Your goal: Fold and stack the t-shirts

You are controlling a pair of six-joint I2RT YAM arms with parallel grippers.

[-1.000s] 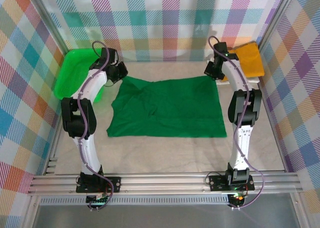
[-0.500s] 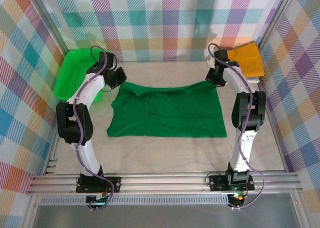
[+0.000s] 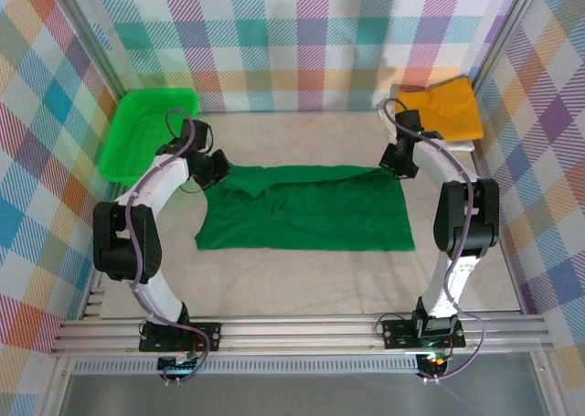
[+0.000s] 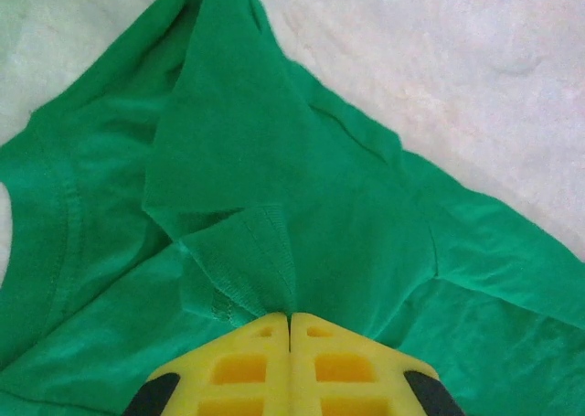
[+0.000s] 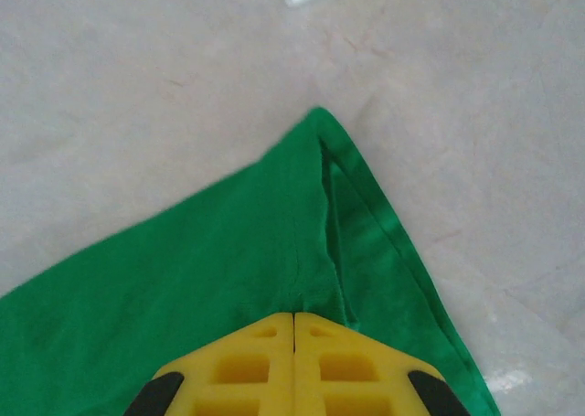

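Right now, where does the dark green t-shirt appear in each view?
Top external: the dark green t-shirt lies mid-table, between the arms.
Left wrist: the t-shirt covers most of the picture, pinched by the left fingers at bottom.
Right wrist: its corner fills lower centre, pinched by the right fingers.
Shared landmark: the pale table.

Spread green t-shirt (image 3: 306, 217) on pale table (image 3: 302, 283)
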